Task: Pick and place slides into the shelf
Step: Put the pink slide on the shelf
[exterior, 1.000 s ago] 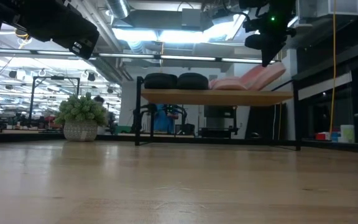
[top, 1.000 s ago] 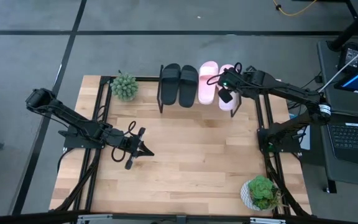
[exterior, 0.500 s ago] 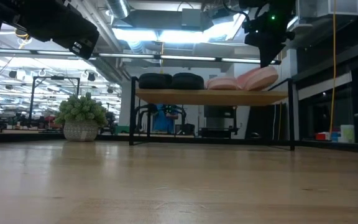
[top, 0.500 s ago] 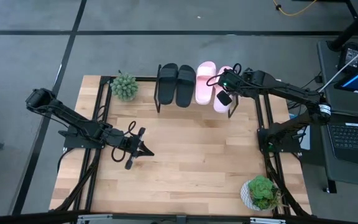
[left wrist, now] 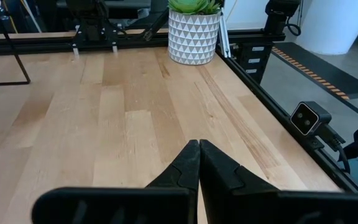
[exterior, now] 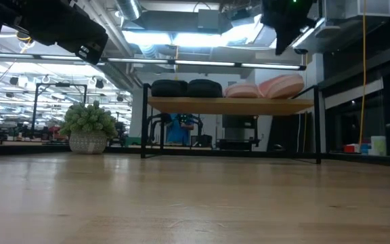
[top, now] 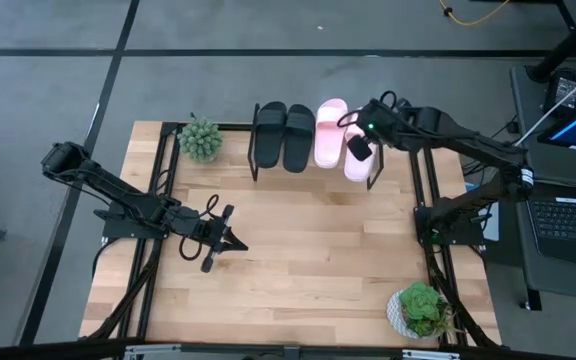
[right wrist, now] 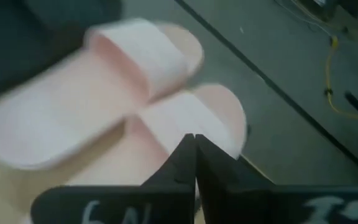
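Observation:
The shelf (exterior: pixel 229 104), a low rack with a light plank and black frame, stands at the table's far edge. Four slides lie side by side on it: two black slides (top: pixel 284 135) on the left, two pink slides (top: pixel 331 130) on the right. My right gripper (top: pixel 359 150) hangs shut above the rightmost pink slide (exterior: pixel 283 86), with a clear gap below it (exterior: pixel 286 44). In the right wrist view its fingers (right wrist: pixel 194 149) point down at the pink slides (right wrist: pixel 145 62). My left gripper (top: pixel 230 243) is shut well above the table's left middle (left wrist: pixel 197 146).
A small potted plant (top: pixel 200 138) stands left of the shelf at the far edge. Another potted plant (top: pixel 420 308) stands in the near right corner. A laptop (top: pixel 573 215) sits beyond the table's right edge. Bare wood (top: pixel 308 240) lies between the arms.
The rightmost pink slide stood tilted up on the shelf, then settled flat beside the other pink one. The shelf slid a little toward the table's left. My right gripper then rose clear above the slide.

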